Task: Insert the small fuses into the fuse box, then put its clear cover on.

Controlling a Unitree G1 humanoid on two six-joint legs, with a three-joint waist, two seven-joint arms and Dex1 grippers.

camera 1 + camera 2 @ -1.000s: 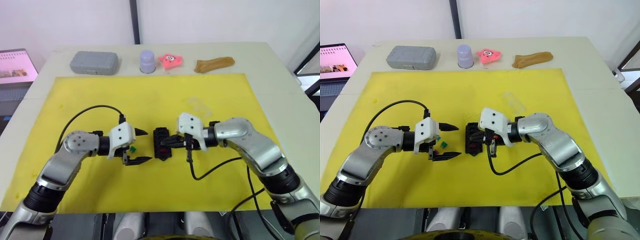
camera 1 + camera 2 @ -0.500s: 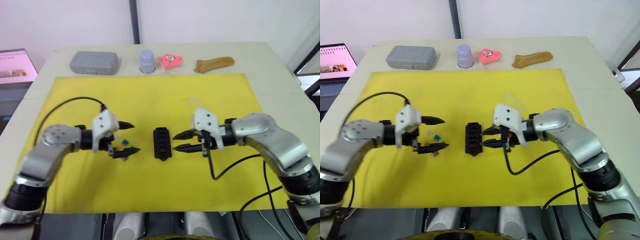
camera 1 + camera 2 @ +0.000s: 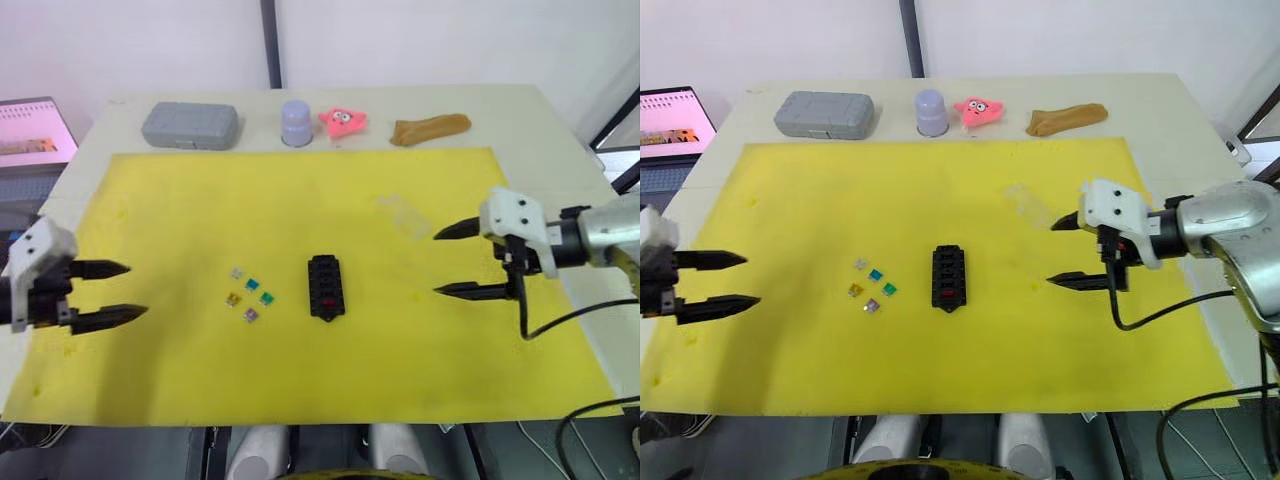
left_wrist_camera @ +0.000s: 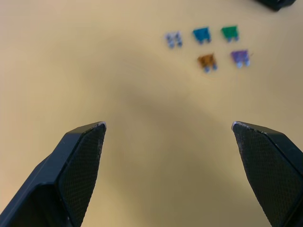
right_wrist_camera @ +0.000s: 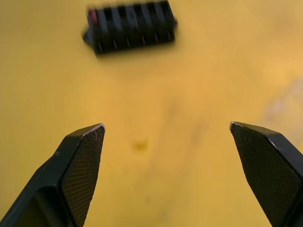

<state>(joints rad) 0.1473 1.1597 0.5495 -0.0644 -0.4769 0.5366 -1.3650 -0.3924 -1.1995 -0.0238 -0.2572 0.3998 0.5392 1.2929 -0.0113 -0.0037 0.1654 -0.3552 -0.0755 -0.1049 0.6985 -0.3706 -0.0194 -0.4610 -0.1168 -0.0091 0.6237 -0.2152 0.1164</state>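
The fuse box (image 3: pixel 325 287) is seen mid-mat with one red fuse seated; five small fuses (image 3: pixel 249 298) lie just beside it. Left gripper (image 3: pixel 108 293) and right gripper (image 3: pixel 453 260) are held well apart from it, fingers spread, empty. Risk noted: tiny fuses may be scattered or mis-slotted by wide fingers.

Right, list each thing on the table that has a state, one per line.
Fuse box: flat on the yellow mat, one red fuse in a slot, no cover on.
Loose fuses: five, lying on the mat beside the box.
Clear cover: lying on the mat, apart from the box.
Grey case: shut.
Left pincer: open, empty.
Right pincer: open, empty.
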